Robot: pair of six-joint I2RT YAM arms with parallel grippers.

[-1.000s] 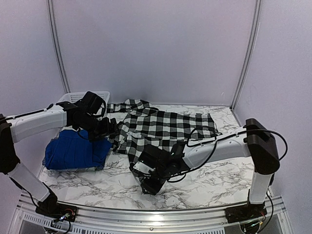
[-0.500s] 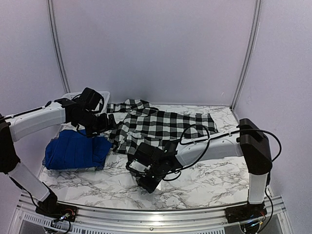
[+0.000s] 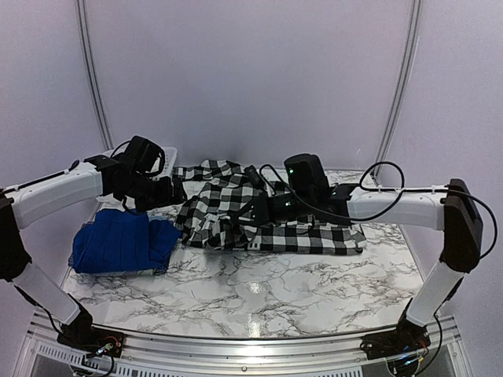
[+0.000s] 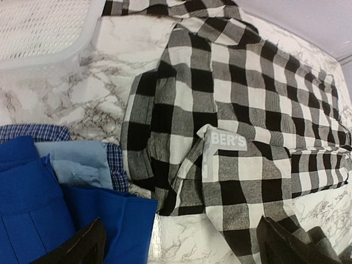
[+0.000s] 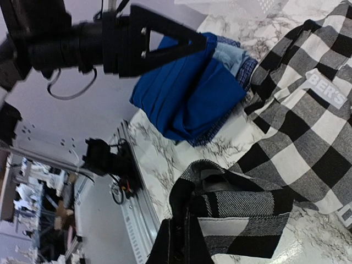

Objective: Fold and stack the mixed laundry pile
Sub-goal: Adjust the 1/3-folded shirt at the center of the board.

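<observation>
The black-and-white flannel shirt (image 3: pixel 275 220) lies across the middle of the table, its near part doubled back over itself. My right gripper (image 3: pixel 259 208) is shut on a lifted fold of its near sleeve, held above the marble. My left gripper (image 3: pixel 173 191) hovers open over the shirt's left edge (image 4: pixel 165 126), its fingertips (image 4: pixel 77 247) wide apart with nothing between them. On the left, the folded royal-blue shirt (image 3: pixel 118 239) tops a stack, with the pale blue T-shirt (image 4: pixel 77 162) and the small-checked navy cloth (image 4: pixel 116 168) showing beneath it.
A white lattice basket (image 3: pixel 118 157) stands at the back left corner, behind the left arm. Bare marble table (image 3: pixel 259 290) runs along the front. A metal rail (image 3: pixel 236 345) edges the near side, and grey walls close the back and sides.
My right gripper shut on the flannel's near sleeve and carried it up and toward the back, folding the shirt over itself. The left arm barely shifted and stayed open.
</observation>
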